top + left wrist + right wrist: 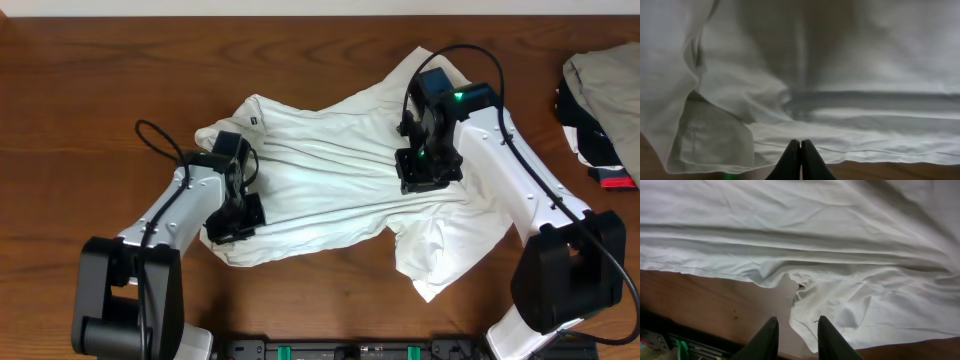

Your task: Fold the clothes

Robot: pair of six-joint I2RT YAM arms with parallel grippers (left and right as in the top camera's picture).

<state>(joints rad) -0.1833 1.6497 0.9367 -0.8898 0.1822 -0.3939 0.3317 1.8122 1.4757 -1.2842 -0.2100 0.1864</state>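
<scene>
The clothes are one white wrinkled T-shirt [330, 165], spread crumpled across the middle of the wooden table [90, 80]. My left gripper [236, 212] rests on its lower left part. In the left wrist view that gripper [800, 142] is shut, tips together above the shirt's hem [865, 150], with no cloth visible between them. My right gripper [427, 168] hovers over the shirt's right side. In the right wrist view it [797, 320] stands open above bare wood, and a curled edge of the shirt [810, 325] reaches into the gap by the right finger [827, 330].
A heap of beige-grey, black and red garments [600, 100] lies at the table's right edge. A black strip with green parts [350, 350] runs along the front edge. Bare wood shows to the left and behind the shirt.
</scene>
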